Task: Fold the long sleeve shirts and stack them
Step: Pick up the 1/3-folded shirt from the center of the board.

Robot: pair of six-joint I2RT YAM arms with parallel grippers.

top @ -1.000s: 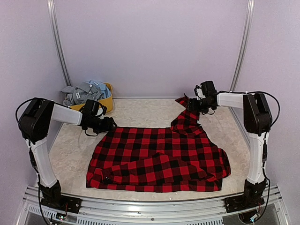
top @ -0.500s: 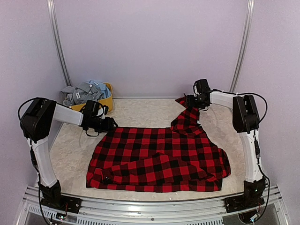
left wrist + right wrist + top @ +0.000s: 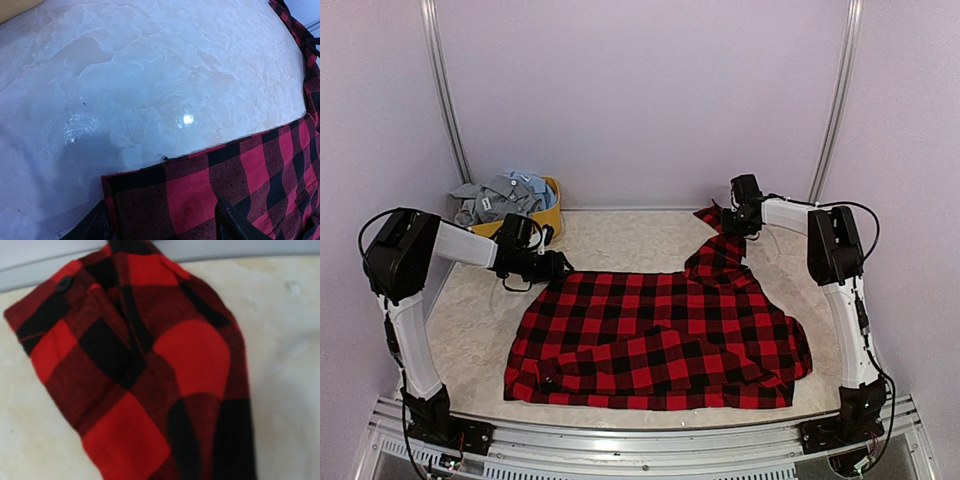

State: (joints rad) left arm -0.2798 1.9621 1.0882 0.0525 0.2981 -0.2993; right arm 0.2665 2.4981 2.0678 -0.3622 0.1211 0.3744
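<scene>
A red-and-black check long sleeve shirt [image 3: 660,330] lies spread on the table, one sleeve running to the back right. My left gripper [image 3: 558,265] sits at the shirt's back left corner. In the left wrist view it [image 3: 162,231] is open, a dark finger [image 3: 92,227] on each side of the cloth corner [image 3: 150,195]. My right gripper [image 3: 732,218] is at the sleeve's cuffed end. The right wrist view shows the buttoned cuff [image 3: 135,365] close up and no fingers, so its state is hidden. Grey and pale blue shirts [image 3: 500,195] lie heaped in a tub.
The yellow tub [image 3: 553,218] stands at the back left by the wall. Bare marbled tabletop [image 3: 620,240] lies between the two grippers, behind the shirt. Metal frame posts [image 3: 445,100] rise at both back corners.
The right arm has shifted a little left and down, its gripper still at the sleeve's end. The left gripper and the shirt have hardly moved.
</scene>
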